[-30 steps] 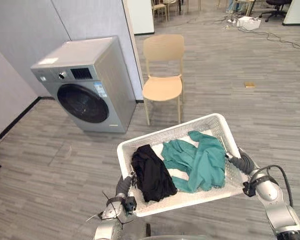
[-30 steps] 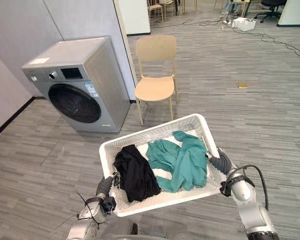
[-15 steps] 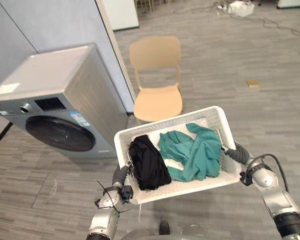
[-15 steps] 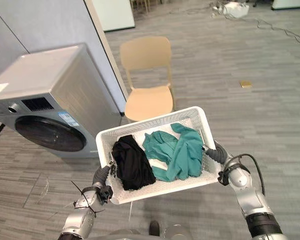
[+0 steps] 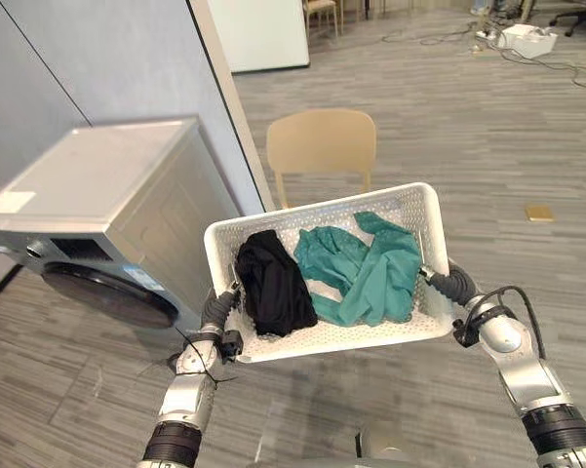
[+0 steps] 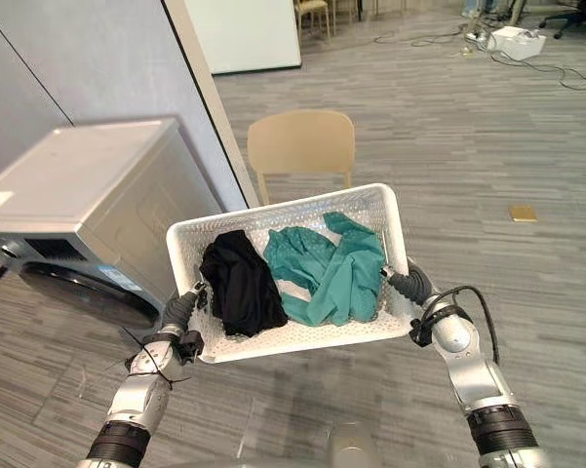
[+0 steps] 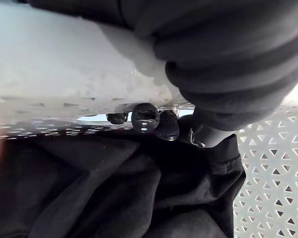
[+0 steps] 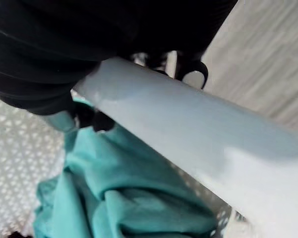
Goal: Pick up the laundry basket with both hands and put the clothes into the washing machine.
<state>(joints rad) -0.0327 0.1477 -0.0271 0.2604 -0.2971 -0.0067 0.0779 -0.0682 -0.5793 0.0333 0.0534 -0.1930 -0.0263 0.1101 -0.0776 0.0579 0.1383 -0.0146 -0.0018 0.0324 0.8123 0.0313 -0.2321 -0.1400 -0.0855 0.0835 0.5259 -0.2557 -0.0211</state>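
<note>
I hold a white perforated laundry basket (image 5: 312, 341) off the floor, level between both arms. Inside lie a black garment (image 5: 270, 283) on the left and a teal garment (image 5: 366, 273) on the right. My left hand (image 5: 215, 310) is curled round the basket's left rim, its dark fingertips (image 7: 148, 117) hooked over the edge above the black cloth. My right hand (image 5: 452, 287) grips the right rim (image 8: 188, 144), fingers (image 8: 193, 75) wrapped over it above the teal cloth. The grey washing machine (image 5: 97, 210) stands to the left, its round door (image 5: 107, 295) facing front and shut.
A beige chair (image 5: 322, 146) stands just beyond the basket, beside a pale wall panel (image 5: 224, 93). A small tan object (image 5: 539, 212) lies on the grey plank floor at the right. Office chairs and cables (image 5: 527, 39) sit far back.
The view has moved closer to the washing machine and chair. The basket is carried higher and nearer the chair, still held by both hands with the clothes inside.
</note>
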